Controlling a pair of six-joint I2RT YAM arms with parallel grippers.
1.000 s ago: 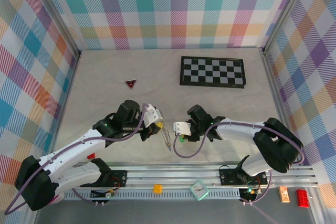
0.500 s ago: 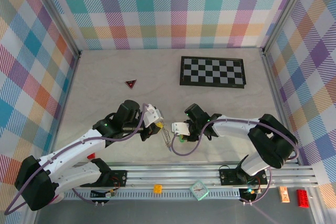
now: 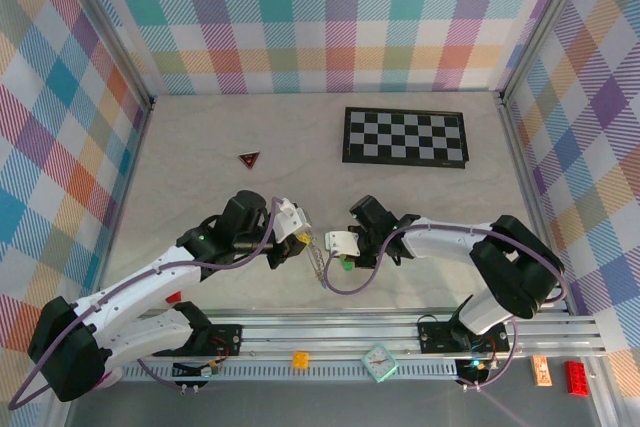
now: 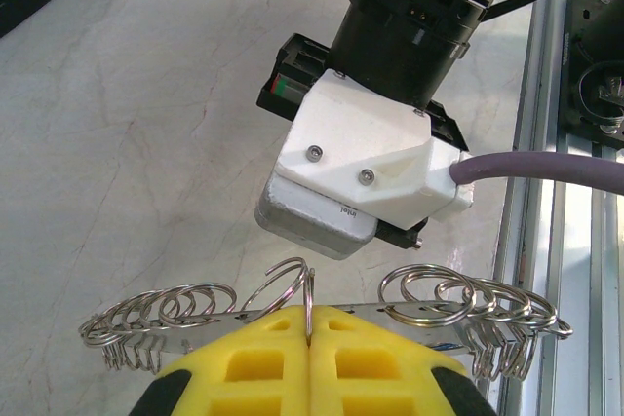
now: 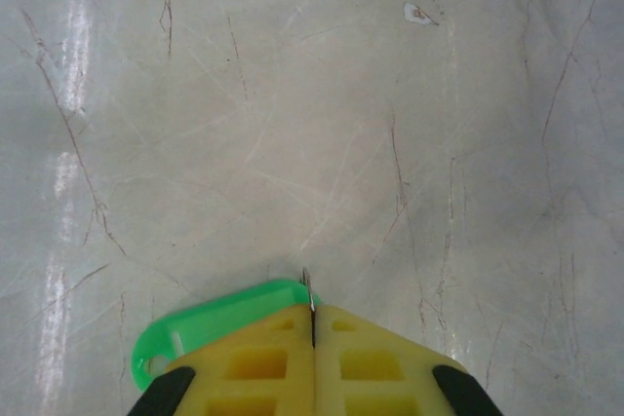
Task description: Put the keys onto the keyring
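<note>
Left wrist view, bottom centre: left gripper is clamped shut on the keyring, whose band runs across the lower frame. Right wrist view, bottom centre: right gripper is pinched shut on the green key, over the table. Top external view, farther back: red triangle left of centre, checkerboard upper right.

Key green; fingers yellow; keyring silver; checkerboard blk/wht; triangle dk red.
</note>
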